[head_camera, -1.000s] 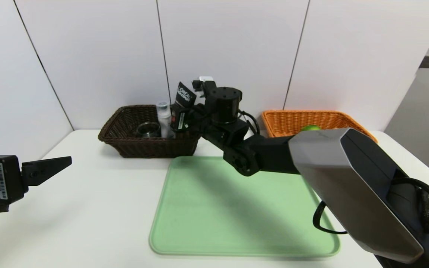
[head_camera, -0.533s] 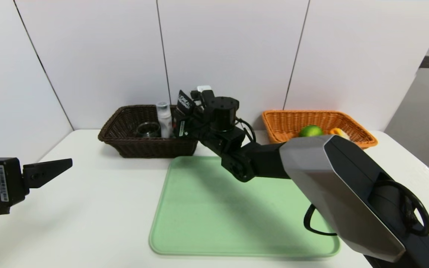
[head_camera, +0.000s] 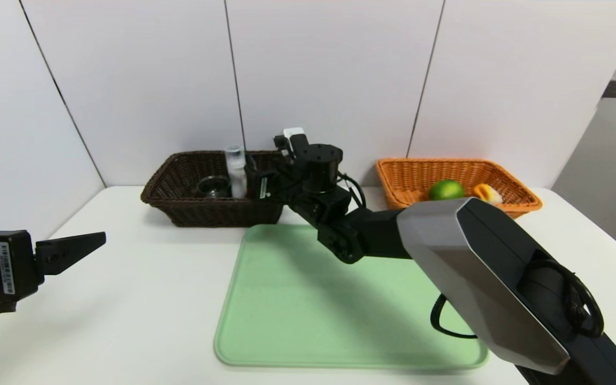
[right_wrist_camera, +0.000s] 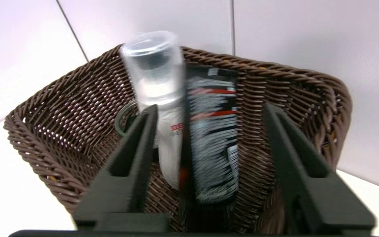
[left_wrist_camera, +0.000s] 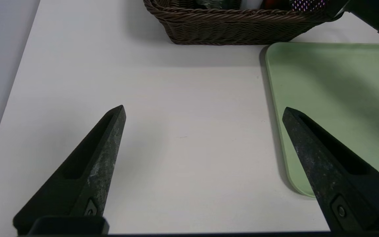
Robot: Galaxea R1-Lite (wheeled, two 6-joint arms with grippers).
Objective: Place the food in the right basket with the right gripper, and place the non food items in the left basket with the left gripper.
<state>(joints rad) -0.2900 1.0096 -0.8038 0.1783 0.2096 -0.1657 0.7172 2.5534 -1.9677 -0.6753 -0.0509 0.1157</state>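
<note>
Head view, black box (right_wrist_camera: 213, 131) mostly hidden behind right claw (head_camera: 265, 174)

left basket (head_camera: 213, 213): bottle (head_camera: 237, 174), box (right_wrist_camera: 213, 138), jar (head_camera: 214, 186) | right basket (head_camera: 519, 207): lime (head_camera: 446, 190) | tray (head_camera: 351, 321): before, between

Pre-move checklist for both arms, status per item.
1. Right tool open, fingers apart: ok
2. Black box inside the dark basket: ok
3. Black box dropped by the left tool, as the task asks: not ok, the right tool is there; the left one is open over the table
4. Green tray cleared: cannot tell, the right arm covers part
5. Green fruit in the orange basket: ok
</note>
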